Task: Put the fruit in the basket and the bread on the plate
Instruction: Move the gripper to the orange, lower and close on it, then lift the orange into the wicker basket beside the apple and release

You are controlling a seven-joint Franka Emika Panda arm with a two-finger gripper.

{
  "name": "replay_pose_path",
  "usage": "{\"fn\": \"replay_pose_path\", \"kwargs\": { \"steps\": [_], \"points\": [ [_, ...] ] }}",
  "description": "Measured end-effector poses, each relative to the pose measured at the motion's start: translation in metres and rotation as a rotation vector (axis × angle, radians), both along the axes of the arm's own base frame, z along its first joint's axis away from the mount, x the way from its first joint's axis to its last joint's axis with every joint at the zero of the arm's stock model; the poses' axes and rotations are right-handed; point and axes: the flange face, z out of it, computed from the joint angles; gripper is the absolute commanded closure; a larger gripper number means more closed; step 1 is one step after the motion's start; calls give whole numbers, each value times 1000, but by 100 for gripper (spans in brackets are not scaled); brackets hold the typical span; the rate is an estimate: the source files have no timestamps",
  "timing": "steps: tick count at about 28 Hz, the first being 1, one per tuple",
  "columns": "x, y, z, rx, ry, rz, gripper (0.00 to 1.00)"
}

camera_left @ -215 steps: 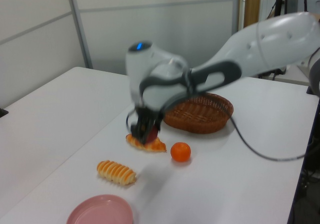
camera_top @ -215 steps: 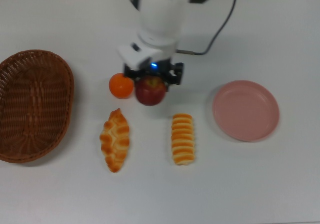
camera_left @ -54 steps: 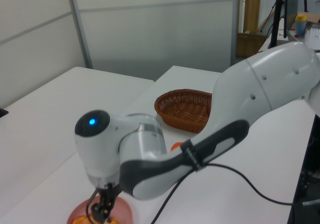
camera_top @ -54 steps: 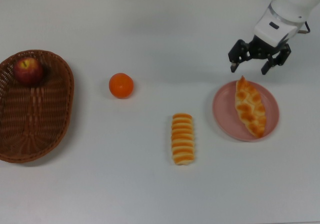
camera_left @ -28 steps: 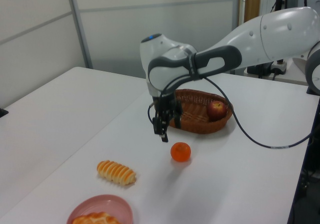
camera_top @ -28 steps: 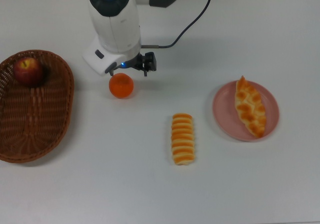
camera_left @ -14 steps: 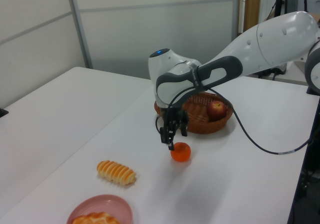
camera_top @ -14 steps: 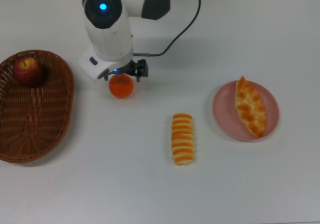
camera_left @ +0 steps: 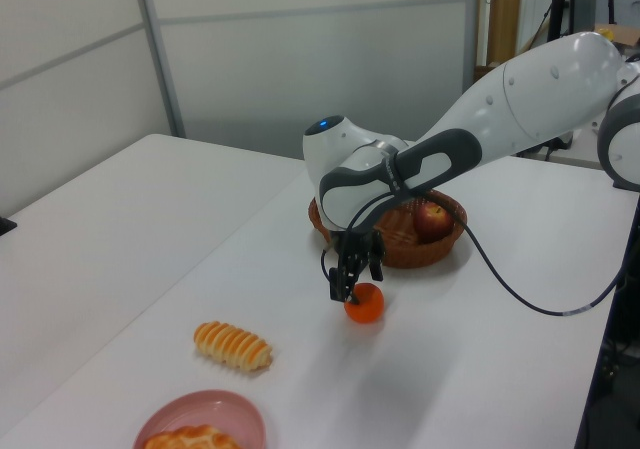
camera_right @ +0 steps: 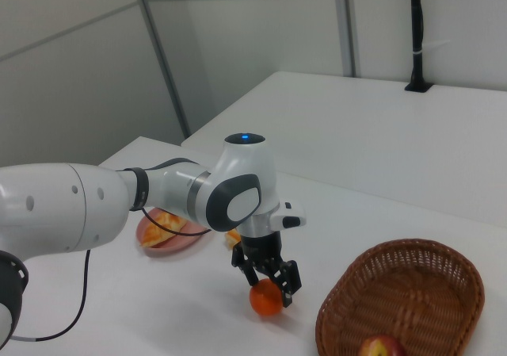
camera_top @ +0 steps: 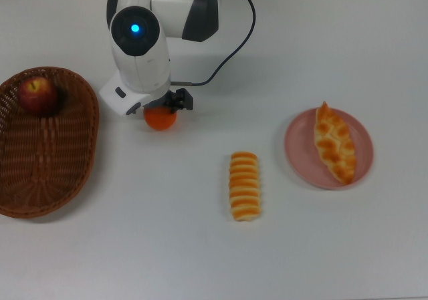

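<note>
**Over the orange, fingers spread**

Beside the basket (camera_top: 47,200), just off its open side toward the top view's right, the orange (camera_top: 160,119) sits on the table (camera_top: 200,260), and the gripper (camera_right: 268,283) is straight above it. From the right view the two fingers (camera_right: 287,280) stand apart, one on each side of the fruit, reaching down around its upper half; they are not yet pressed to the skin as far as I can see, so the hand is open and holds nothing. In the left view the gripper (camera_left: 352,277) likewise sits on top of the orange (camera_left: 364,304), tips level with its crown.

What matters for the coming move is that the orange lies directly below the hand, not off to any side. It is round, so it has no long axis to line up with; I judge that only a short drop and a squeeze are needed. A sphere on a bare top may roll if one finger touches first.

Inside the basket, at the end farthest from the top view's bottom edge, lies the apple (camera_top: 37,94). Well away from the basket, past the orange toward the top view's right, the ridged roll (camera_top: 245,186) lies on the table, and farther right again the pink plate (camera_top: 298,154) carries the braided pastry (camera_top: 334,143). So one fruit and one bread are placed; the orange looks to be the step in hand, with the roll left.
</note>
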Motion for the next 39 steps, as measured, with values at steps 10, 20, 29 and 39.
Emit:
{"fn": "replay_pose_path", "kwargs": {
  "steps": [10,20,29,39],
  "points": [
    [-1,2,-1,-2,2,4,0],
    [-1,-1,-10,-19,1,15,72],
    [4,-21,8,-16,-36,-23,75],
    [13,-133,145,65,-297,-264,74]
  ]
}}
